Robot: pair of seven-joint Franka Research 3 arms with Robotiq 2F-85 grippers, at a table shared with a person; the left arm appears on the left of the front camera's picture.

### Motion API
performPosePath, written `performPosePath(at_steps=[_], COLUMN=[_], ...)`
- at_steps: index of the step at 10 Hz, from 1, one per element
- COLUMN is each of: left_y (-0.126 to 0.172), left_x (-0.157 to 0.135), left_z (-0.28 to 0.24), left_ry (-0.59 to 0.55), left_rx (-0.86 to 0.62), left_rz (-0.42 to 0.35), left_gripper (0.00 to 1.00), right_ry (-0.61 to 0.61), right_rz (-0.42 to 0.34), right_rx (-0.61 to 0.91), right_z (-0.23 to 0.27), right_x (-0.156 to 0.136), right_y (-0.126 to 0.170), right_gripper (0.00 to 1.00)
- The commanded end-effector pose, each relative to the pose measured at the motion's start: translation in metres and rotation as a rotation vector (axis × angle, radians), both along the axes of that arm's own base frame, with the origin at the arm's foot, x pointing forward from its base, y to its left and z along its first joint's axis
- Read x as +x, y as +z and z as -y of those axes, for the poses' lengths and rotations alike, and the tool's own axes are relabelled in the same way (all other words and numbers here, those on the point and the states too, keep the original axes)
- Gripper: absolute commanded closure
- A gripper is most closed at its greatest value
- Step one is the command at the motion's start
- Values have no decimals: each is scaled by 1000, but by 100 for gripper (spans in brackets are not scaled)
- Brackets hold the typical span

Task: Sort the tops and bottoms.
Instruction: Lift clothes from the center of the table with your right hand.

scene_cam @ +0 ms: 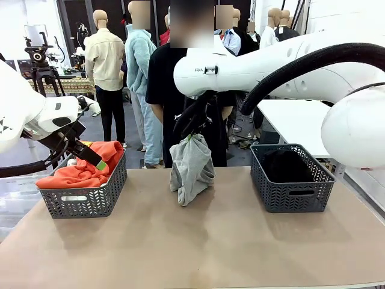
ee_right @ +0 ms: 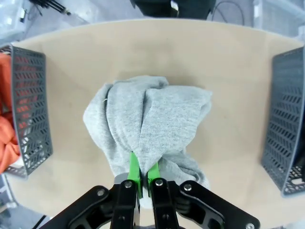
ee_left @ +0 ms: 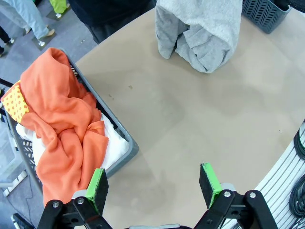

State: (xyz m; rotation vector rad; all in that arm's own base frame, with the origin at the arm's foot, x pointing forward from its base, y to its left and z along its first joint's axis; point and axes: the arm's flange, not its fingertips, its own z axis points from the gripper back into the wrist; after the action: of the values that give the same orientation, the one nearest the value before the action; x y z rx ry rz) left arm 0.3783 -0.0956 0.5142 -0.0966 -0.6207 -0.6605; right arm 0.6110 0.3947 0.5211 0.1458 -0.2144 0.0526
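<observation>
A light grey top [scene_cam: 191, 168] hangs in a bunch over the table's far middle, its lower folds resting on the tabletop. My right gripper [scene_cam: 194, 133] is shut on its upper edge; in the right wrist view the green pads [ee_right: 135, 172] pinch the grey top [ee_right: 147, 124]. An orange top [scene_cam: 90, 167] lies heaped in the left basket [scene_cam: 84, 201] over a white garment [ee_left: 114, 143]. My left gripper [scene_cam: 90, 155] hovers open by that basket's front end, its green fingertips [ee_left: 97, 183] apart with nothing between them. The grey top [ee_left: 205, 33] also appears in the left wrist view.
A second grey basket [scene_cam: 292, 180] at the right holds dark clothing. A person in a black T-shirt stands behind the table's far edge. The brown tabletop [scene_cam: 198, 247] stretches toward the front.
</observation>
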Motion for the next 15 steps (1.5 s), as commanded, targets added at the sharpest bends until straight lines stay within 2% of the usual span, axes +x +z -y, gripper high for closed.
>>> performPosePath(at_steps=[1,3,5,7,8,15], left_y=[-1,-1,-1,-1,-1,-1], left_x=[-2,-2,-2,-2,-2,-2], left_z=[1,1,1,1,1,1], left_ry=[9,9,9,9,9,9], left_rx=[-6,-6,-6,-6,-6,-6], left_rz=[-7,-7,-7,-7,-7,-7], left_gripper=[0,0,0,0,0,0], right_ry=[-24,-69,-93,-89,-59,-59], right_rz=[41,153,321,378,310,310], right_rx=[-22,-66,-96,-123,-63,-63], right_z=[4,16,23,19,24,24], right_x=[-14,-42,-65,-72,-62,-62], right_y=[22,81,136,162,160,160], right_gripper=[100,100,100,100,100,100])
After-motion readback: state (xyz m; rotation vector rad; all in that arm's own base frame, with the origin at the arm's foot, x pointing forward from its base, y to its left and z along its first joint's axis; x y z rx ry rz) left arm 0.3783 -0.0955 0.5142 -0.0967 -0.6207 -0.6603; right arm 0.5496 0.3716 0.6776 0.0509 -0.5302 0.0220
